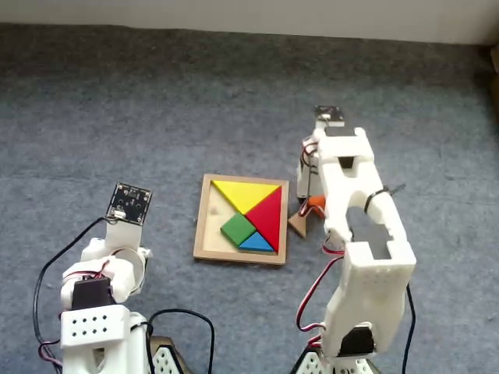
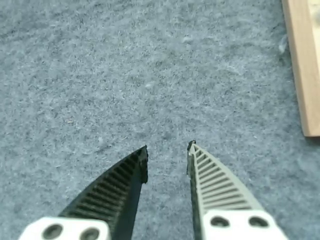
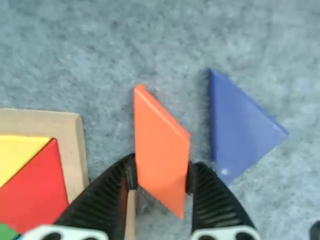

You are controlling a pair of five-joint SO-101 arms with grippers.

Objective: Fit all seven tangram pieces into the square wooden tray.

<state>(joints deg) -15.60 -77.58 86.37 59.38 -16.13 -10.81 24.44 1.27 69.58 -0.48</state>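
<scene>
The orange piece (image 3: 161,150) is a slanted four-sided shape. It is just outside the tray (image 3: 60,130), near one corner. The right claw (image 3: 161,171) is closed on it, with one black finger pressing each long side. I cannot tell if the piece is off the grey surface (image 1: 156,117) yet.

A dark blue triangle (image 3: 240,130) lies just past the orange piece, on the side away from the tray, with a thin gap between them. From above, a small tan triangle (image 1: 298,226) sits right by the tray's edge, under the right arm.

Inside the tray are a yellow triangle (image 1: 245,195), a red triangle (image 1: 269,218), a green square (image 1: 238,228) and a small blue triangle (image 1: 256,241). They fill the half of the tray nearest the right arm. The other half is bare wood.

The left claw (image 2: 167,150) is open and holds nothing. It hangs over the surface a little way from the tray's far edge.

I think the job now is to carry the orange piece into the bare half. To do it well, the claw should hold tight and lift straight up, so the piece does not push the dark blue triangle. It should go high enough to clear the tray's edge and the pieces inside. Then it should turn the piece so its slanted sides match the gap, set it down flat, and only then let go.
</scene>
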